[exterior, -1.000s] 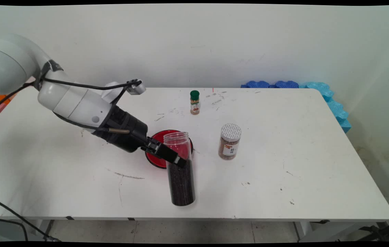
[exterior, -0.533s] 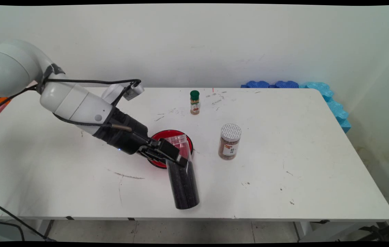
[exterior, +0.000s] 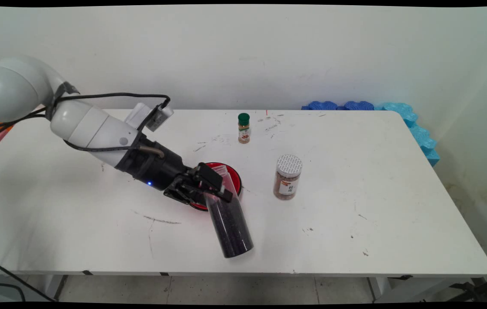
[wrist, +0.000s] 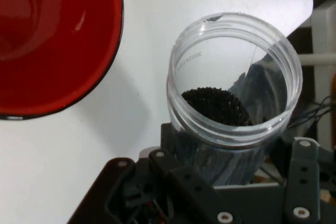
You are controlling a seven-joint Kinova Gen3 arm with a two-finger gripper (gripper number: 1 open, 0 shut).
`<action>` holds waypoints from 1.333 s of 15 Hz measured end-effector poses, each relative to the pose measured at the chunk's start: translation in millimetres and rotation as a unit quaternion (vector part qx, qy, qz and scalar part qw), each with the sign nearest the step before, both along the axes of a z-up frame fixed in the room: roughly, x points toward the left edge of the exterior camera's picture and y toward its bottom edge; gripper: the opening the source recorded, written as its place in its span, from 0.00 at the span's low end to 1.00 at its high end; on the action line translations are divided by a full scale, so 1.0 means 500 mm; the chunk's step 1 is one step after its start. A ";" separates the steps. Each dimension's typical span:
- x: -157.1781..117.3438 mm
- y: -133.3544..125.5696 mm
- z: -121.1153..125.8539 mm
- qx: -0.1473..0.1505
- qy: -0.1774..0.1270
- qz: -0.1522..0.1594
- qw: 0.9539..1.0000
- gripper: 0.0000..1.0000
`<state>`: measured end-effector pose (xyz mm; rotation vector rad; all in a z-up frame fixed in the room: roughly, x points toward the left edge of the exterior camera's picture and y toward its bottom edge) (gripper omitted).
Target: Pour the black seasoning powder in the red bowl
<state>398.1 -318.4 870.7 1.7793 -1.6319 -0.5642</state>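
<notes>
My gripper (exterior: pixel 220 194) is shut on a tall clear jar (exterior: pixel 227 219) filled most of the way with small black grains. The jar has no lid and leans, its open mouth tipped up and left toward a red bowl (exterior: pixel 231 175) behind it, its base lower right above the table. In the hand view the jar's open mouth (wrist: pixel 234 85) sits just above my black linkage, with the dark grains (wrist: pixel 216 105) visible inside, and the red bowl (wrist: pixel 47 40) fills the upper left corner, empty.
A grey-lidded jar of brown powder (exterior: pixel 287 177) stands right of the bowl. A small green-capped spice bottle (exterior: pixel 243 128) stands farther back. Blue foam pieces (exterior: pixel 398 116) line the table's (exterior: pixel 355 223) far right corner. Black cables hang from the arm.
The jar has tipped further from its earlier lean, its mouth swinging left toward the red bowl and its base swinging right. My wrist has rolled and sunk a little.
</notes>
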 end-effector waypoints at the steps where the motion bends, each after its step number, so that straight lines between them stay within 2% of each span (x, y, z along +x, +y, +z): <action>1: 0.004 -0.002 -0.002 0.009 0.005 0.010 1.000 0.00; 6: 0.018 -0.008 -0.008 0.051 0.029 0.053 0.997 0.00; 9: 0.024 -0.009 -0.011 0.077 0.043 0.079 0.993 0.00; 15: 0.030 -0.015 -0.015 0.116 0.066 0.122 0.983 0.00; 20: 0.035 -0.022 -0.019 0.147 0.086 0.156 0.973 0.00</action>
